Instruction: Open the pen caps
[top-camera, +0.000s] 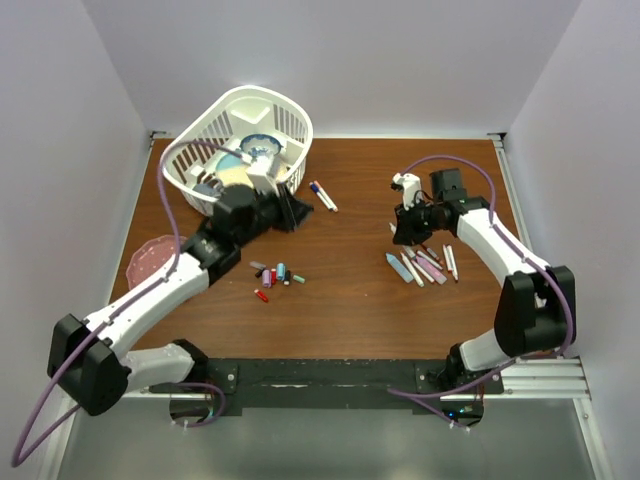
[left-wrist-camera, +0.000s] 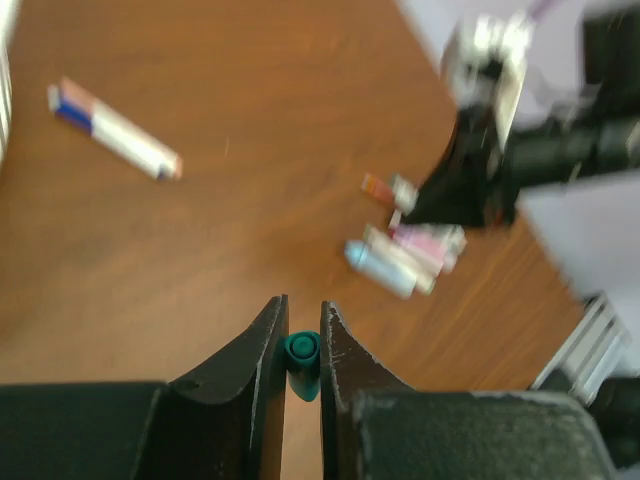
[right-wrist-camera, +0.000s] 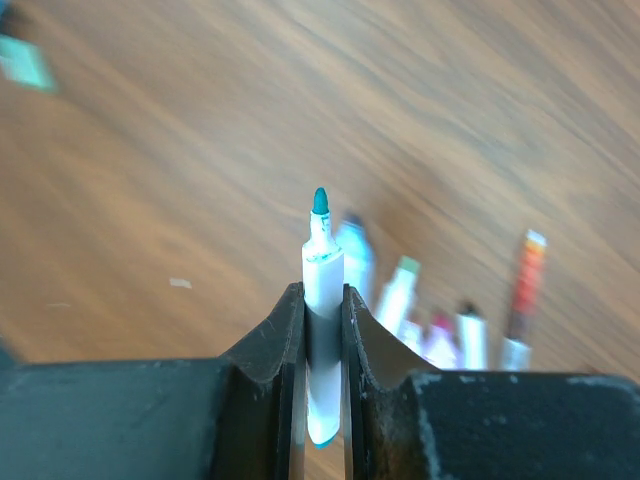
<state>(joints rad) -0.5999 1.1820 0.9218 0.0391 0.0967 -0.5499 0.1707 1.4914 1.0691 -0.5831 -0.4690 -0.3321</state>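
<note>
A: What does the left gripper (left-wrist-camera: 300, 312) hold?
B: It is closed on a teal cap (left-wrist-camera: 301, 362). The right gripper (right-wrist-camera: 322, 292) pinches a white pen (right-wrist-camera: 322, 255) — teal tip bare, pointing to 12 o'clock.
A: And the other caps (top-camera: 275, 274)?
B: At 6 o'clock of the left gripper, lying on the table (top-camera: 350, 300).

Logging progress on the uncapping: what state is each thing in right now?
Left gripper: shut on teal cap.
Right gripper: shut on teal pen, uncapped.
Pen pair: lying flat, caps seemingly on.
Right pens: lying clustered, seemingly uncapped.
Loose caps: lying clustered, off pens.
</note>
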